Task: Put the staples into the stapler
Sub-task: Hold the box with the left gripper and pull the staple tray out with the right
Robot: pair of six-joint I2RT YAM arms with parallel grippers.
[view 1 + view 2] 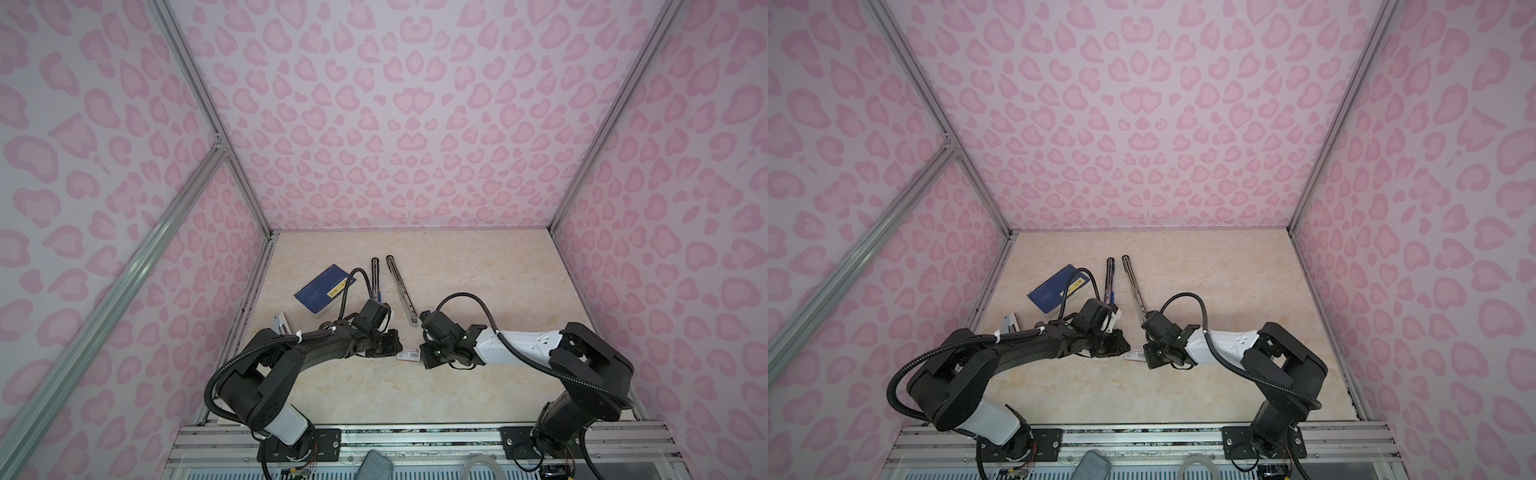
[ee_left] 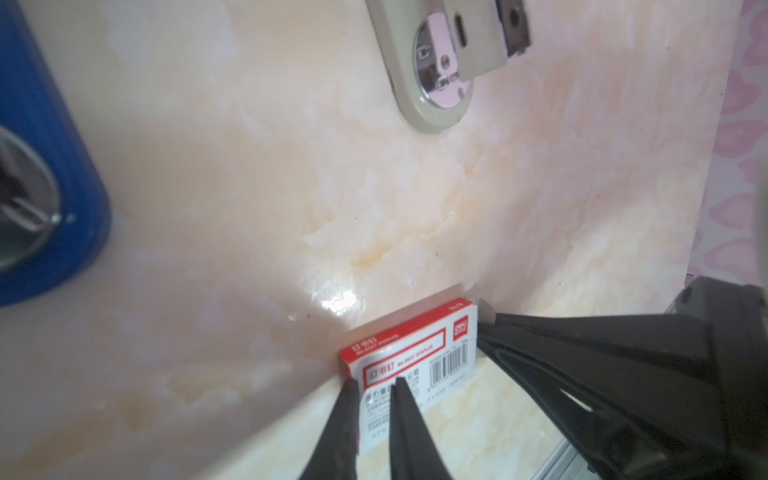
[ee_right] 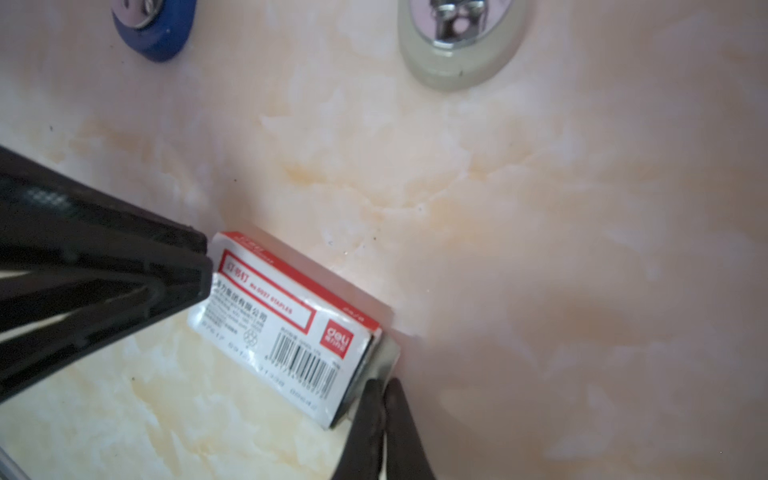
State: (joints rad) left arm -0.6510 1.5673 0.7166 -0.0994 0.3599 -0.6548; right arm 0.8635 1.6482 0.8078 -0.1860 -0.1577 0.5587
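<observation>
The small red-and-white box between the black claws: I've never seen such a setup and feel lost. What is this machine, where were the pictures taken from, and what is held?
This is a tabletop robot with two arms, each ending in a two-fingered gripper. Both top views look down on the whole scene; the other two pictures come from cameras on the wrists. On the beige marble-patterned table lie a dark blue booklet, a long blue-based stapler and a long grey-based stapler. The red-and-white cardboard staple box is between the grippers. The left gripper, jaws slightly apart, touches one end; the right gripper, shut, seems to pinch the white inner tray poking out of the other.
</observation>
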